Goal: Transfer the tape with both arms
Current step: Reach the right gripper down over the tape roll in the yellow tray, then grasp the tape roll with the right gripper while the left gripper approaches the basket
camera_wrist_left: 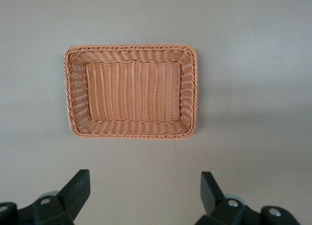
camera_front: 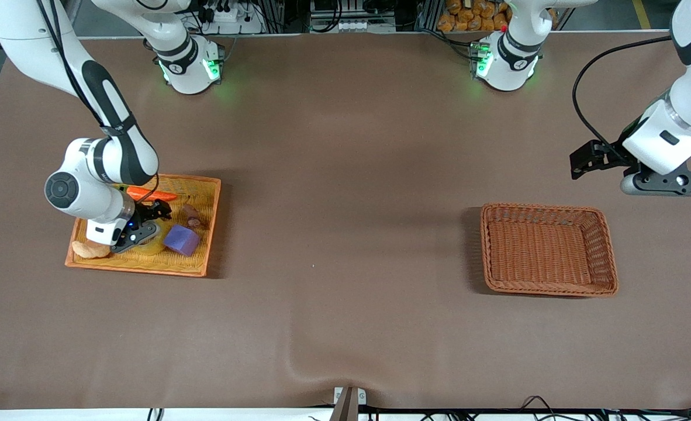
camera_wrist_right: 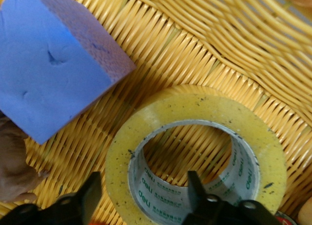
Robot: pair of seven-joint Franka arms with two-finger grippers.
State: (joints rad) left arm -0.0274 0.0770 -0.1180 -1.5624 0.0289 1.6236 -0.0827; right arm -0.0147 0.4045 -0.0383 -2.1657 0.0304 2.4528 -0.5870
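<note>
Two fingers of the right gripper [camera_wrist_right: 141, 198] straddle one wall of the tape [camera_wrist_right: 195, 157], one inside the hole, one outside, not yet pinching it. The right wrist view shows the tape lying flat in the yellow tray [camera_front: 202, 234] beside the purple cube [camera_front: 182, 240], its core printed "neo". The left gripper [camera_wrist_left: 145, 191] hangs spread above the table near the empty brown basket [camera_wrist_left: 130, 91].

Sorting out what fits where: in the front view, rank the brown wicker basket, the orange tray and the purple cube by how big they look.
1. Orange tray and brown wicker basket: look about alike, so no ranking between them.
2. Purple cube: clearly smallest.
</note>
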